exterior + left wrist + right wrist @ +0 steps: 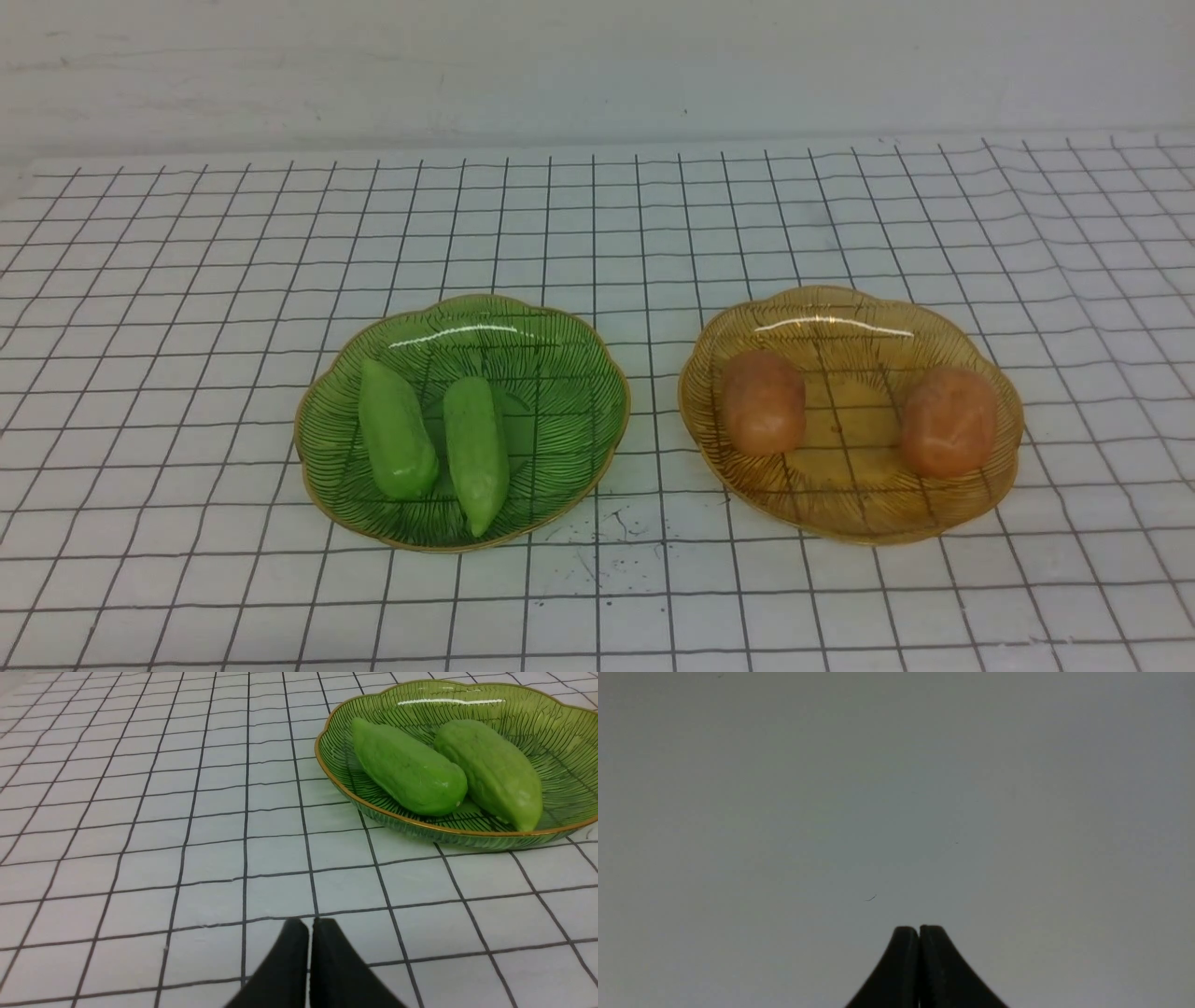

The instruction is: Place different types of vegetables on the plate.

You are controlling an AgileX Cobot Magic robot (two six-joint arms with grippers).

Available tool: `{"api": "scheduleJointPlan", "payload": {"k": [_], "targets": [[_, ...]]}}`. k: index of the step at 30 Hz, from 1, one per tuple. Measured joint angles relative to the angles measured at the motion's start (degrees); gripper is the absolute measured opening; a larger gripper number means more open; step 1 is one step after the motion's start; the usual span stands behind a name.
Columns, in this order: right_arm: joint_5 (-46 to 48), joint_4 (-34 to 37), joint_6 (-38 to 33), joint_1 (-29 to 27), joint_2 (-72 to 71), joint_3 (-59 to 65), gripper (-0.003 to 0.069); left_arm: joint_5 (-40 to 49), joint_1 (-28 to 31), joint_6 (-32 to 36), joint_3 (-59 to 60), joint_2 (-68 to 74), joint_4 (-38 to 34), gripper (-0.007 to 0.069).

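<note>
Both jaws clenched, empty: left gripper [310, 924] over bare cloth, right gripper [919, 928] facing blank wall. Pods [397, 429] [476, 453] on green plate [579, 373] at 7 o'clock; potatoes [763, 401] [948, 420] on amber plate [840, 313] at 4. Risk: smooth, rounded veg could slip or roll in a pinch.

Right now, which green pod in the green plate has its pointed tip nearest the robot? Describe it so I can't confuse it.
On the checked cloth sit two plates; take the green plate on the robot's left. Two pods lie side by side in it. Yours is the right-hand pod, nearer the amber plate; unlike the left-hand pod, its narrow tip reaches the near rim.
</note>
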Motion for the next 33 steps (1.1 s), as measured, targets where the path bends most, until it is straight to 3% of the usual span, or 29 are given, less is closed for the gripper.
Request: {"api": "scheduleJointPlan", "payload": {"k": [24, 33], "targets": [[0.0, 0.0, -0.2, 0.0, 0.0, 0.0, -0.0014, 0.0, 0.0, 0.2, 0.0, 0.0, 0.0, -0.0008], [2.2, -4.8, -6.4, 0.0, 0.0, 3.4, -0.0014, 0.0, 0.0, 0.2, 0.0, 0.0, 0.0, -0.0008]]}}
